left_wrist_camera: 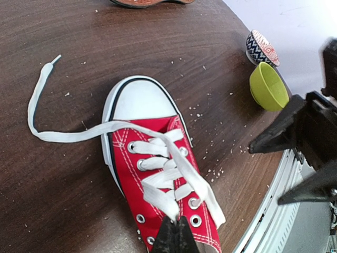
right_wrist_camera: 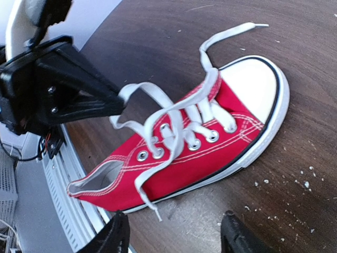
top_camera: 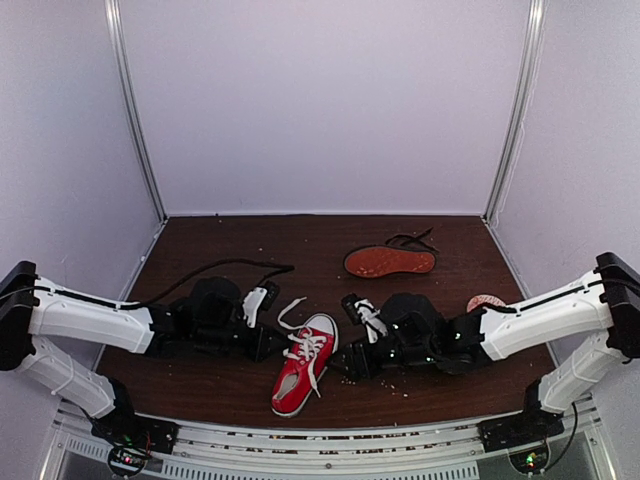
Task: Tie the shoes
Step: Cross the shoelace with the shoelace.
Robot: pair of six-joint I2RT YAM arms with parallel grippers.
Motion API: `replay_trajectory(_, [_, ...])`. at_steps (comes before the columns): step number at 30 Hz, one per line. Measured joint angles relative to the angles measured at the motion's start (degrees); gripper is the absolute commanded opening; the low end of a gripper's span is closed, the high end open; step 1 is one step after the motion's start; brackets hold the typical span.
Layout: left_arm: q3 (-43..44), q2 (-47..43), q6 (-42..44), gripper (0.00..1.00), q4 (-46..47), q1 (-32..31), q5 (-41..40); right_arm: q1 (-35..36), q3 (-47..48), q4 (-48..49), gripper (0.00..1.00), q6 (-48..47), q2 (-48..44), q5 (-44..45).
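Observation:
The red sneaker [top_camera: 303, 366] lies on the table between the arms, with its white toe cap pointing away from the bases. It also shows in the left wrist view [left_wrist_camera: 131, 153] and the right wrist view [right_wrist_camera: 210, 147]. My left gripper [top_camera: 272, 345] is shut on a loop of its white lace [left_wrist_camera: 163, 197] over the upper eyelets; the pinch shows in the left wrist view [left_wrist_camera: 176, 234]. Its other long lace end [left_wrist_camera: 37, 105] trails past the toe. My right gripper [right_wrist_camera: 176, 240] is open and empty just beside the sneaker's side. The other shoe [top_camera: 390, 261] lies sole-up at the back.
A green bowl [left_wrist_camera: 268, 87] and a patterned bowl [left_wrist_camera: 261, 47] stand at the right, near my right arm. A black cable [top_camera: 220, 268] runs across the table behind my left arm. Crumbs dot the wood. The metal front rail [top_camera: 320, 455] is close behind the sneaker's heel.

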Motion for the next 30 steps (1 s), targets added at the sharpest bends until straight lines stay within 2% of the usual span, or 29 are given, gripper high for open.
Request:
replay_trajectory(8, [0.0,0.4,-0.1,0.00,0.3,0.0,0.3,0.6,3.8,0.6,0.42,4.0,9.0,-1.3])
replay_trajectory(15, [0.0,0.5,-0.1,0.00,0.3,0.0,0.4,2.0,6.6,3.3,0.29,5.6,12.9,-3.7])
replay_trajectory(18, [0.0,0.7,-0.1,0.00,0.3,0.0,0.6,2.0,7.1,3.9,0.17,5.5,14.0,-4.3])
replay_trajectory(21, [0.0,0.8,-0.1,0.00,0.3,0.0,0.7,2.0,7.8,4.1,0.00,5.7,15.2,-4.7])
replay_trajectory(26, [0.0,0.8,-0.1,0.00,0.3,0.0,0.7,2.0,7.9,3.6,0.00,5.2,14.9,-4.5])
replay_trajectory(30, [0.0,0.8,-0.1,0.00,0.3,0.0,0.7,2.0,7.6,2.6,0.00,4.4,10.7,-3.8])
